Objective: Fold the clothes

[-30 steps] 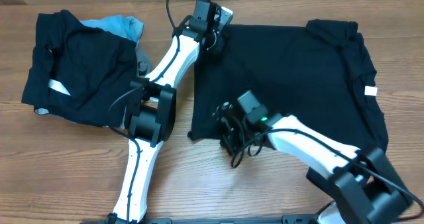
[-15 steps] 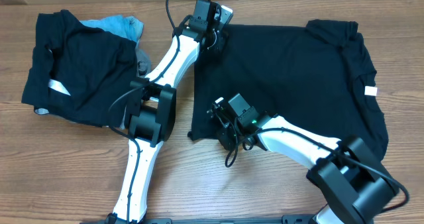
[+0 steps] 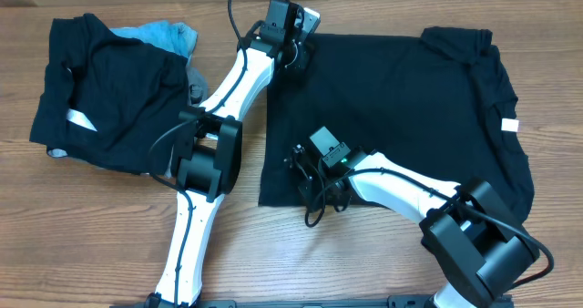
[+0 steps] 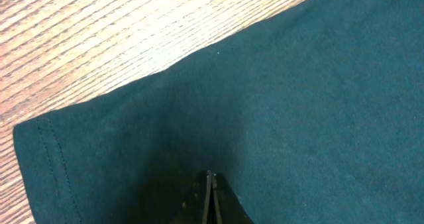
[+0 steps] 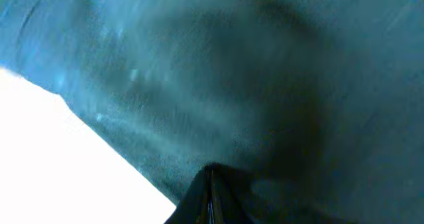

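Observation:
The clothes, one black T-shirt (image 3: 401, 107), lie spread flat on the right half of the wooden table (image 3: 109, 217), with a small white tag (image 3: 510, 125) at the right edge. My left gripper (image 3: 296, 55) is shut, its tips resting on the shirt's far left corner. The left wrist view shows the closed tips (image 4: 209, 177) on flat fabric (image 4: 298, 105) near a stitched hem (image 4: 46, 151). My right gripper (image 3: 314, 191) is shut too, on the near left part by the lower edge. In the right wrist view its tips (image 5: 211, 169) press on blurred fabric (image 5: 265, 71) close to the edge.
A pile of other garments lies at the far left: a black one with a white strip (image 3: 100, 89), a light-blue one (image 3: 168, 35) and a grey one (image 3: 196, 82). The left arm's base (image 3: 205, 158) stands between pile and shirt; the right arm's base (image 3: 483, 253) is bottom right.
My right gripper has lowered onto the shirt's near part, and the lower left corner has spread out squarer. The left gripper has stayed put.

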Controlling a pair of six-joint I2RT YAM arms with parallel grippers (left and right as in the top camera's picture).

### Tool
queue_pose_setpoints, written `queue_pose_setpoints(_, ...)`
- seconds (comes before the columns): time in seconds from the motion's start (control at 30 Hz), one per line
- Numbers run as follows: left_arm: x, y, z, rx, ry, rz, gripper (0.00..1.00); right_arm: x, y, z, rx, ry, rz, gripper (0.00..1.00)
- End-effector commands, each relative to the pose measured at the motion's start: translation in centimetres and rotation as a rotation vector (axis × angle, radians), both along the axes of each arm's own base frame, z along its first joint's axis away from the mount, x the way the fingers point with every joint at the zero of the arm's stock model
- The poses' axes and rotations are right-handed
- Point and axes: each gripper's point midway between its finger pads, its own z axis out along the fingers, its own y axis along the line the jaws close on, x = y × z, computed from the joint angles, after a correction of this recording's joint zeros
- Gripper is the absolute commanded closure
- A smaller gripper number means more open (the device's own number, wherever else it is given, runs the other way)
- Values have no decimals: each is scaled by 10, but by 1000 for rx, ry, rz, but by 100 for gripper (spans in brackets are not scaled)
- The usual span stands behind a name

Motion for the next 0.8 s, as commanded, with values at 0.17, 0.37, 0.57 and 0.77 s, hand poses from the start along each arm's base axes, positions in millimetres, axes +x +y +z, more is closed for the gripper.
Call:
queue_pose_setpoints(0.17, -1, 5, -14, -4, 31, 14, 96, -33, -6, -8, -29, 187, 3, 96)
queue_pose_setpoints(0.37, 4, 13, 1, -7, 23, 29, 96, -6, 15, 49, 49, 87, 10, 96)
queue_pose_setpoints(0.57, 18, 23, 34, -20, -18, 42, 96, 43, -1, 144, 221, -184, -124, 96)
queue_pose_setpoints(0.77, 35, 11, 39, -50, -110, 29, 96, 109, -84, 147, 82, -314, -522, 96)
